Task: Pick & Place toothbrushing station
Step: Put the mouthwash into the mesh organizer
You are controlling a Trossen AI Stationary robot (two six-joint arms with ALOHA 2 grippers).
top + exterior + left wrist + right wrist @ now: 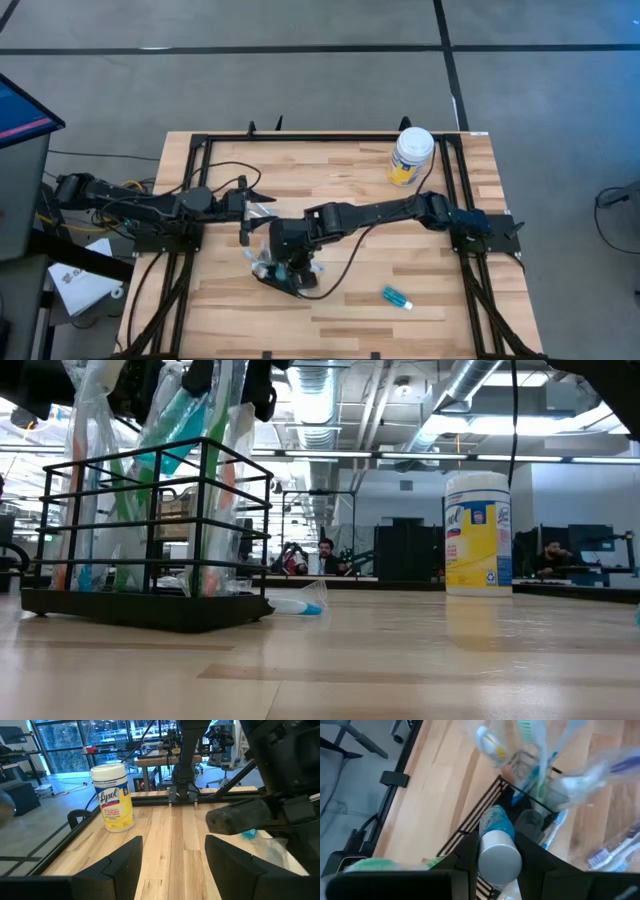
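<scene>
The toothbrushing station (283,272) is a black wire rack (150,530) standing on its flat base left of the table's middle. Wrapped toothbrushes (555,785) stand in it. My right gripper (287,250) hangs over the rack, slanting down, shut on a teal tube with a pale grey cap (499,857). My left gripper (172,865) waits open and level at the left (262,197), holding nothing. My right gripper (497,870) pinches the tube between its two fingers at the cap end (496,845). The fingers come from above, slanting down. The tube's teal body (496,822) points down into the rack's wires; whether its lower end touches the rack I cannot tell.
A white-lidded yellow-labelled canister (411,155) stands at the far right of the table. A small blue tube (396,297) lies near the front, right of the middle. More wrapped toothbrushes lie beside the rack. A black frame (300,137) runs round the table.
</scene>
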